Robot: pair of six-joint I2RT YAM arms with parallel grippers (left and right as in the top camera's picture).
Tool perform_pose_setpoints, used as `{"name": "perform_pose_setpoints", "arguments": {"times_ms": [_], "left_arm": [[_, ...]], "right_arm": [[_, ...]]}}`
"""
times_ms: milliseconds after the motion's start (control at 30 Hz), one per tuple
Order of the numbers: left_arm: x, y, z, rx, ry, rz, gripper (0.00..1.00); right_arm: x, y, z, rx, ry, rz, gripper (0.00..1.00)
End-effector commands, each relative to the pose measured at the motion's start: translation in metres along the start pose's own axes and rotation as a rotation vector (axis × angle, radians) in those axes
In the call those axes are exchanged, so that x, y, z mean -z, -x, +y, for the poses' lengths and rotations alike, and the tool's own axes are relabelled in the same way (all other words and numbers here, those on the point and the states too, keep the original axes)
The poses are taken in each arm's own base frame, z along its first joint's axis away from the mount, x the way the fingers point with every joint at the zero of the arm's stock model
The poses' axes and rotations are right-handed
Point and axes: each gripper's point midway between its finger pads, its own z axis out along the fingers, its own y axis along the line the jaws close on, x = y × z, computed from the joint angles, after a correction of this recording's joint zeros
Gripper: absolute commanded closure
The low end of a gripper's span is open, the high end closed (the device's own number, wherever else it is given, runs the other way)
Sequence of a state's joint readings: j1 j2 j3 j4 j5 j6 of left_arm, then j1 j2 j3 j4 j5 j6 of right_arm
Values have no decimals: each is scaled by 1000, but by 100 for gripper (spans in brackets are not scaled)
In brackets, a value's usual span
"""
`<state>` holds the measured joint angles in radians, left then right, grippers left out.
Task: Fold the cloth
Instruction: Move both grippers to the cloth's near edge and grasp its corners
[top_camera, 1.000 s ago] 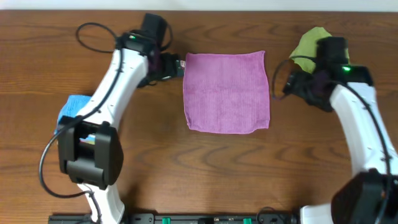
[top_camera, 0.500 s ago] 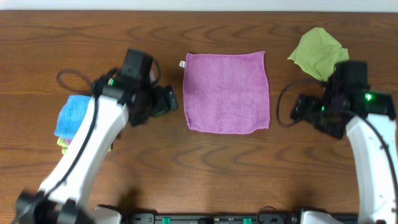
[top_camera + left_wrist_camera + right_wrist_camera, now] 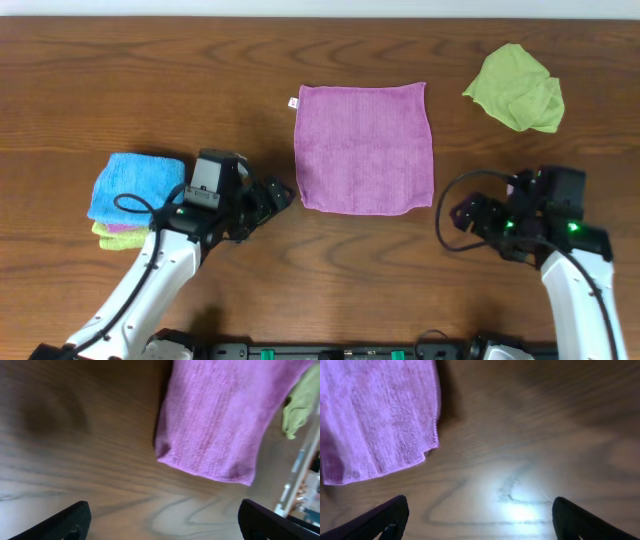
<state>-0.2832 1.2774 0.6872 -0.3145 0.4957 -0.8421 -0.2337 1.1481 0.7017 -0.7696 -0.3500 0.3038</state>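
Observation:
The purple-pink cloth [image 3: 364, 148] lies flat and unfolded in the middle of the table. My left gripper [image 3: 277, 193] is open and empty, just left of the cloth's near-left corner, which shows in the left wrist view [image 3: 220, 425]. My right gripper [image 3: 462, 213] is open and empty, just right of and below the cloth's near-right corner, which shows in the right wrist view [image 3: 375, 420]. Neither gripper touches the cloth.
A crumpled lime-green cloth [image 3: 515, 87] lies at the far right. A folded bright blue cloth [image 3: 138, 185] sits on a small stack at the left, beside my left arm. The table is dark wood.
Both arms have drawn back toward the near edge of the table. The grippers now sit by the cloth's near corners. The cloth has not moved.

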Motion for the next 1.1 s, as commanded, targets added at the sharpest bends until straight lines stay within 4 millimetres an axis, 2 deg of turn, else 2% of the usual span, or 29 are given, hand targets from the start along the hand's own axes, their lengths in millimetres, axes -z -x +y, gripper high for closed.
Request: {"name": "perform_pose_setpoints", "arguments": {"times_ms": [0, 67, 300, 433, 800, 1067], "left_arm": [[-2, 2, -7, 27, -25, -14, 5], [-7, 4, -8, 37, -15, -31, 5], [-48, 1, -18, 72, -44, 2, 5], [-62, 3, -18, 84, -61, 19, 5], [-68, 11, -10, 98, -29, -23, 4], [-84, 6, -11, 93, -33, -3, 4]], "right_arm": [[-13, -5, 10, -87, 101, 21, 10], [-21, 0, 12, -121, 133, 8, 10], [-43, 12, 17, -168, 190, 14, 10], [-55, 18, 18, -200, 216, 24, 10], [-86, 25, 34, -224, 276, 44, 11], [-99, 19, 47, -213, 288, 71, 12]]}}
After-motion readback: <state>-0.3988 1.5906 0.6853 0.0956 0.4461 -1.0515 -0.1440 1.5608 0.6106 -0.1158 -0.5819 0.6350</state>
